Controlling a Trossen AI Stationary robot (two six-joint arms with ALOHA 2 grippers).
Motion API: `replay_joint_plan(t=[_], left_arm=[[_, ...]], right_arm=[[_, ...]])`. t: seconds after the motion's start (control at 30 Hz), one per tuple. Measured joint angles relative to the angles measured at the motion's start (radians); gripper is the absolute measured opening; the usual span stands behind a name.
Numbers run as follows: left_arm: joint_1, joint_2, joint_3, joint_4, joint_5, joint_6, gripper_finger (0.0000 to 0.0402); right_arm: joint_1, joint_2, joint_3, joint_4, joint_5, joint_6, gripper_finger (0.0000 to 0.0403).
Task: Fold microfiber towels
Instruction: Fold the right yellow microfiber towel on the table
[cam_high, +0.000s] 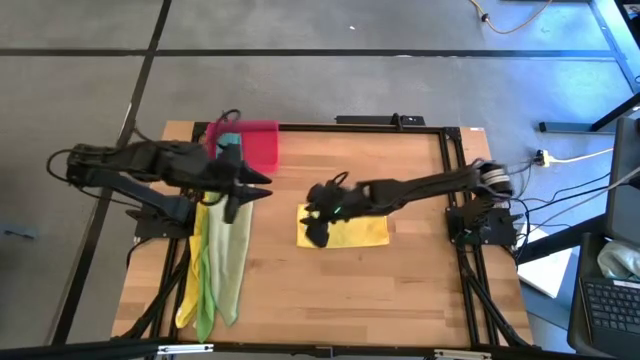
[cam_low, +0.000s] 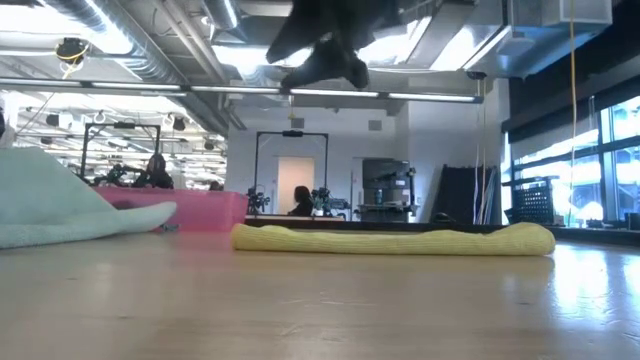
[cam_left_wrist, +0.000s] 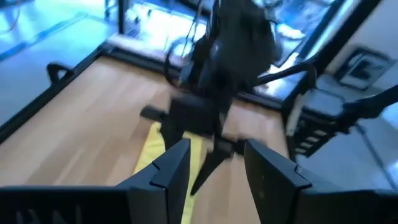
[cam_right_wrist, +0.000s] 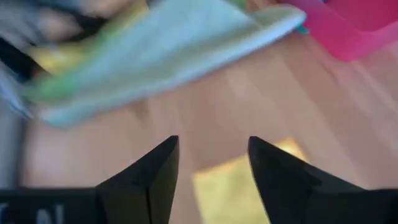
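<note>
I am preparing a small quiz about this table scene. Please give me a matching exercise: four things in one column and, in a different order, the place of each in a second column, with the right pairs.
Things:
1. pink tray
2. folded yellow towel
3. pile of unfolded towels
4. left hand

Places:
A. lying flat near the middle of the table, under the right hand
B. at the far edge of the table, left of centre
C. above the upper end of the towel pile, holding nothing
D. stretched along the left side toward the near edge

Pairs: 1-B, 2-A, 3-D, 4-C
</note>
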Motion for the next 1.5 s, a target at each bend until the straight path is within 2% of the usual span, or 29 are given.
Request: replay_joint_plan(t=[0.1, 0.17, 0.37, 0.53, 0.7, 0.9, 1.2, 1.5], left_arm=[[-0.018, -0.038, 0.001, -0.007, -0.003, 0.001, 0.0144], [-0.028, -0.054, 0.001, -0.009, -0.004, 0.001, 0.0144], [-0.06, -0.071, 0.0, -0.046, -0.004, 0.026, 0.0144], [-0.088, -0.07, 0.0, -0.055, -0.004, 0.021, 0.0144], [-0.111, -0.07, 0.0, -0.055, -0.008, 0.02, 0.0144], [-0.112, -0.067, 0.0, -0.056, -0.037, 0.01, 0.0144], [-0.112, -0.067, 0.0, -0.065, -0.052, -0.028, 0.0144], [-0.112, -0.067, 0.0, -0.107, -0.066, -0.034, 0.0144]], right_arm=[[0.053, 0.119, 0.174, -0.21, 0.15, -0.064, 0.0196], [0.081, 0.195, 0.276, -0.261, 0.206, -0.065, 0.0197], [0.138, 0.425, 0.499, -0.407, 0.2, -0.006, 0.0197], [0.16, 0.537, 0.616, -0.515, 0.174, 0.022, 0.0197], [0.16, 0.573, 0.621, -0.573, 0.173, 0.092, 0.0197], [0.158, 0.611, 0.616, -0.573, 0.105, 0.022, 0.0197], [0.127, 0.61, 0.617, -0.564, 0.153, 0.019, 0.0197], [0.09, 0.645, 0.617, -0.533, 0.095, 0.018, 0.0197]])
